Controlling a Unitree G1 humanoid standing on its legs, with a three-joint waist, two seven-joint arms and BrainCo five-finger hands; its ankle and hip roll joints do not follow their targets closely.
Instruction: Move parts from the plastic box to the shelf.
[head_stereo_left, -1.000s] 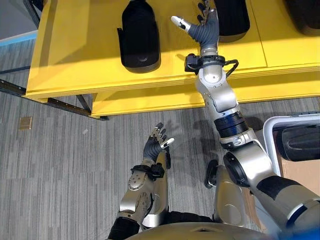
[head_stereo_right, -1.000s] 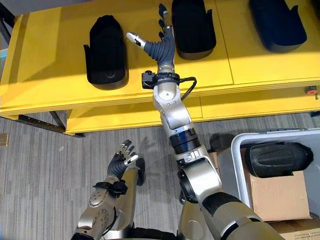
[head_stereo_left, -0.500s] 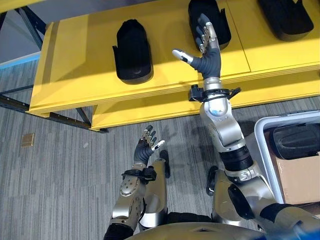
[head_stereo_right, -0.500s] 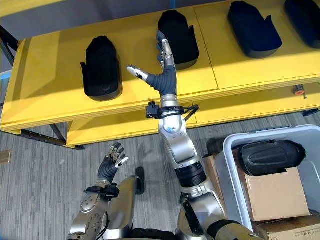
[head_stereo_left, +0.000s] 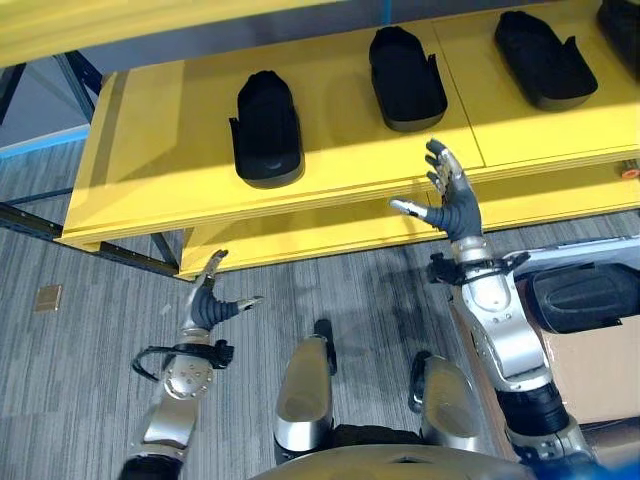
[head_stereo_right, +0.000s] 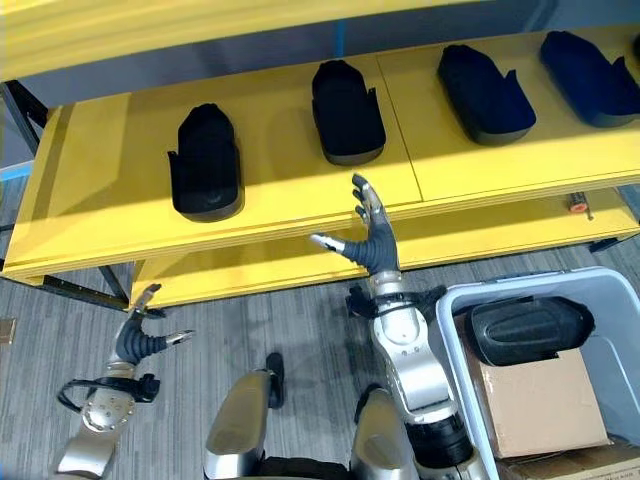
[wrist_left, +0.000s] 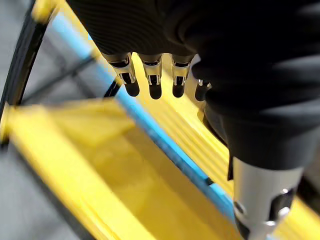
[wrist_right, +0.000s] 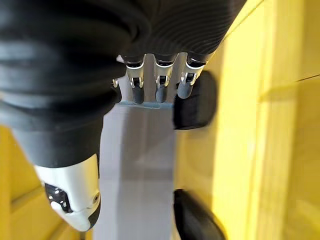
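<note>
We've got four black parts (head_stereo_right: 347, 112) on the yellow shelf (head_stereo_right: 280, 205) so far, one more (head_stereo_right: 525, 328) sitting in the plastic box (head_stereo_right: 458, 300), and both our right hand (head_stereo_right: 372, 243) and left hand (head_stereo_right: 137, 340) spread and empty.

Yellow shelf (head_stereo_right: 90, 190): wide bare surface at its left end, beside the leftmost black part (head_stereo_right: 205, 163). A bare strip runs along the front edge, in front of all the parts. Gaps of bare yellow separate the leftmost part from the second part (head_stereo_right: 346, 98), and that one from the third part (head_stereo_right: 484, 93); a fourth part (head_stereo_right: 593, 65) sits at the far right. An upper board overhangs the shelf's back.

Right hand (head_stereo_right: 372, 237), fingers spread and holding nothing, in front of the shelf edge, clear of every part. Left hand (head_stereo_right: 142, 336), fingers relaxed, low over grey floor (head_stereo_right: 40, 400).

Plastic box (head_stereo_right: 470, 296) at lower right: a black part (head_stereo_right: 525, 329) and a cardboard box (head_stereo_right: 535, 400) take up most of its inside.
</note>
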